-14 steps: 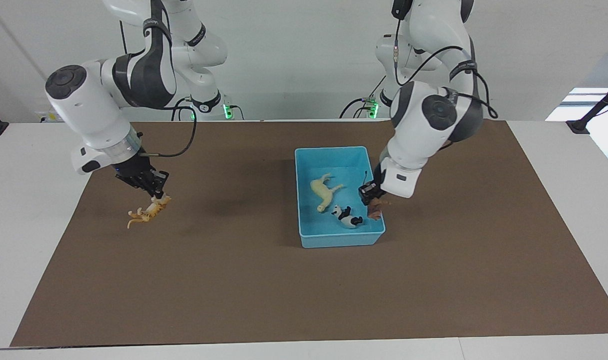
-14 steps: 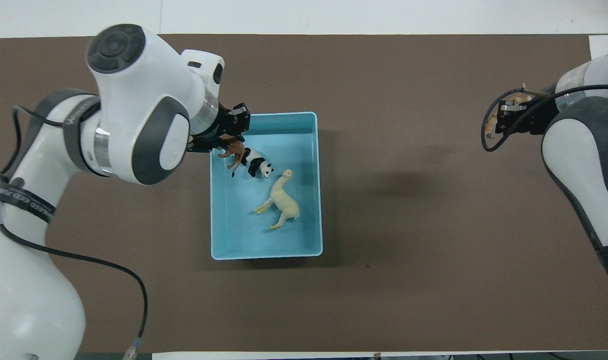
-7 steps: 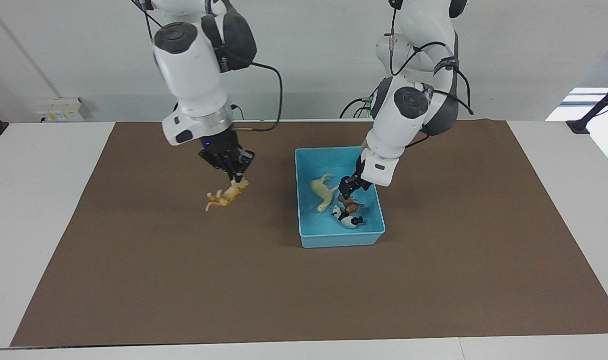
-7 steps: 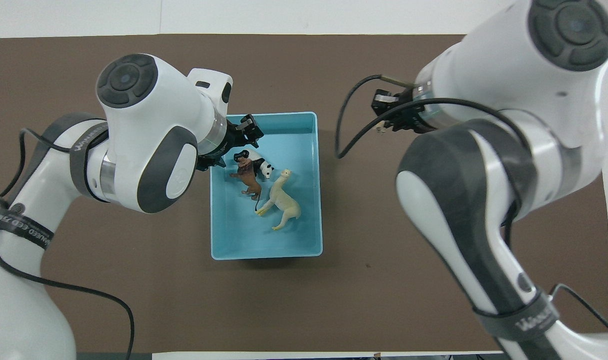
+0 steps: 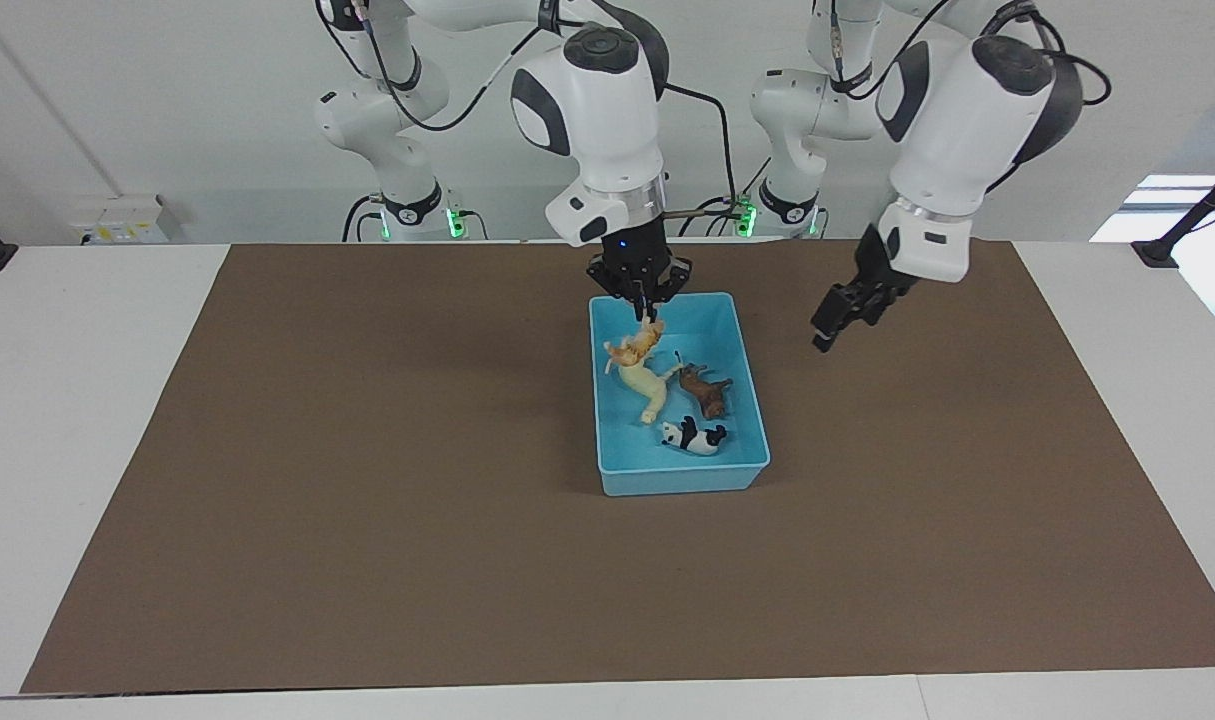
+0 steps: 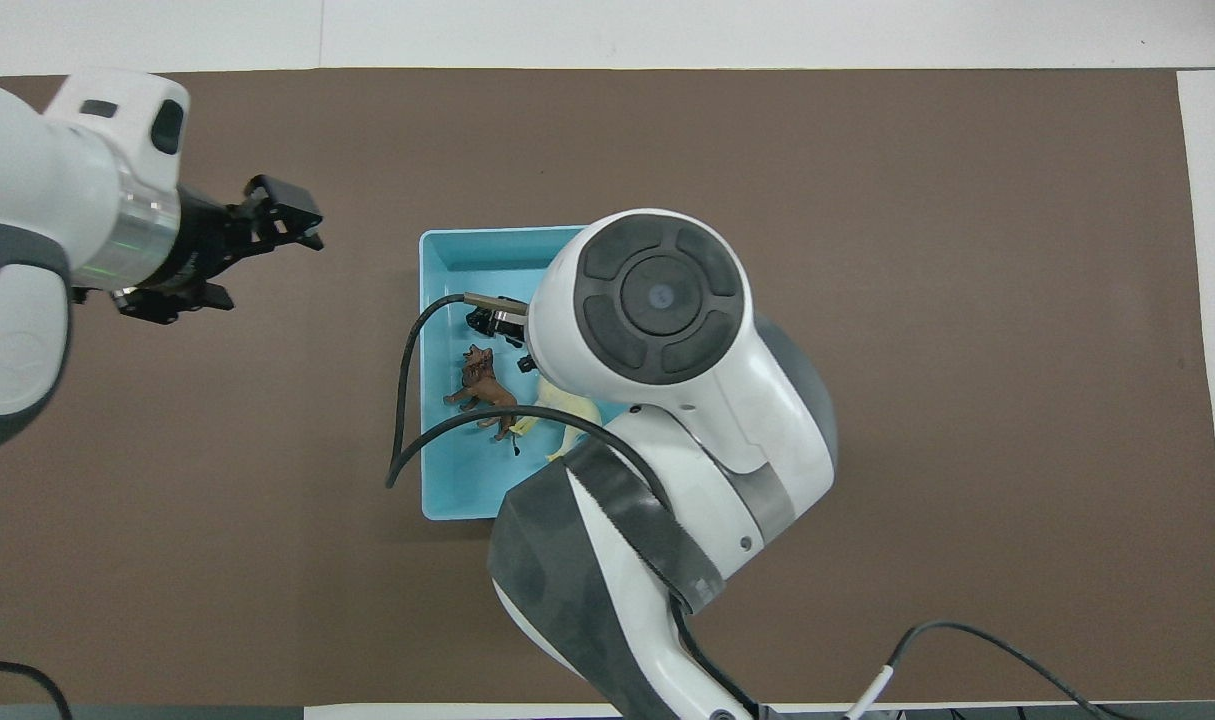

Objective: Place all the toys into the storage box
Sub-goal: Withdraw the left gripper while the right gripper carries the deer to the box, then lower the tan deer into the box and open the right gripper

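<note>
Facing view: the right gripper [image 5: 649,310] hangs over the box [image 5: 742,335], its fingers pinched on the striped tiger [image 5: 635,346], glossy moulded plastic. Below it in the smooth blue plastic box lie the cream horse [image 5: 645,385], brown lion [image 5: 707,392] and panda [image 5: 695,436]. The left gripper [image 5: 835,322], parted and empty, hangs over the matte brown mat [image 5: 367,500] on a white table [image 5: 67,400] beside the box.

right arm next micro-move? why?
Probably open the fingers and let go. The right gripper hangs over the storage box with the orange-tan striped toy dangling just above the cream-white horse. The lion and panda already lie inside, and the left gripper is over the mat, empty.
</note>
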Robot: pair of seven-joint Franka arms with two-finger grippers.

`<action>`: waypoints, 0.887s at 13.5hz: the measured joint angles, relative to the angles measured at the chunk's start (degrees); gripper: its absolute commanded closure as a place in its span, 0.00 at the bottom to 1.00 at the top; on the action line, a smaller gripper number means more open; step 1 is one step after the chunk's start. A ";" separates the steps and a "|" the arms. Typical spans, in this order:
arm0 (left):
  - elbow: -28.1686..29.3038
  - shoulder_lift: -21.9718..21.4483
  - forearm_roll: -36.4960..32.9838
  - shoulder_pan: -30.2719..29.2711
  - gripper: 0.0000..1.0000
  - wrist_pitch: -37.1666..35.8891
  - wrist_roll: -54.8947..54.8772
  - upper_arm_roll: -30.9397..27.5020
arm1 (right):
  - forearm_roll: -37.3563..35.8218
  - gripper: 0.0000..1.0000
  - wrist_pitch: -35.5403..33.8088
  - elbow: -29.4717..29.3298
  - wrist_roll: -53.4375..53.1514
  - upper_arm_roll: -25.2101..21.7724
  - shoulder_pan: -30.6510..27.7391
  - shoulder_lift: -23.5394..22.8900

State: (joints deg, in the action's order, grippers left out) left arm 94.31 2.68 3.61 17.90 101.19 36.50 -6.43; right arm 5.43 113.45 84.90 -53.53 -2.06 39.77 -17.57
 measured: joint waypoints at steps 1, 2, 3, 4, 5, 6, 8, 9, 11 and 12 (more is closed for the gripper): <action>-1.16 -0.33 -0.77 -1.98 0.00 -3.51 -4.76 -0.05 | 0.00 1.00 1.57 0.32 0.00 -0.02 0.15 -0.99; -1.96 -0.68 -0.97 -3.64 0.00 -6.91 -10.72 -0.09 | 0.00 1.00 2.85 0.62 0.01 -0.18 0.08 -1.83; -2.21 -1.14 -1.03 -4.76 0.00 -9.49 -15.39 -0.13 | 0.00 1.00 3.83 0.80 0.05 -0.37 -0.02 -2.52; -2.21 -1.60 -1.08 -5.66 0.00 -11.29 -18.22 -0.12 | 0.00 1.00 4.90 1.02 0.09 -0.45 -0.12 -3.13; -2.20 -1.99 -1.11 -6.36 0.00 -12.45 -19.65 -0.10 | 0.00 1.00 6.07 1.38 0.09 -0.48 -0.18 -3.72; -2.20 -2.38 -1.15 -6.89 0.00 -13.77 -20.60 -0.09 | 0.00 1.00 7.48 1.75 0.09 -0.51 -0.21 -4.43; -2.15 -3.51 -1.30 -8.36 0.00 -16.96 -23.52 -0.06 | -0.02 1.00 10.63 2.17 0.35 -0.57 -0.38 -6.12; -1.94 -4.17 -1.31 -9.23 0.00 -17.91 -25.42 -0.09 | -0.02 1.00 11.81 2.18 1.05 -0.63 -0.50 -6.94; -0.54 -5.47 -1.31 -10.14 0.00 -18.51 -27.43 -0.09 | -0.02 1.00 13.61 2.19 2.24 -0.75 -0.72 -8.43; 0.04 -5.84 -1.31 -10.17 0.00 -18.52 -27.71 -0.04 | -0.02 1.00 13.92 2.20 2.84 -0.76 -0.93 -8.99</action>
State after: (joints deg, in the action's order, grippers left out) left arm 94.35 -3.16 2.30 7.73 82.67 8.80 -6.47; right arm 5.41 127.37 87.10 -50.69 -2.82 38.84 -26.56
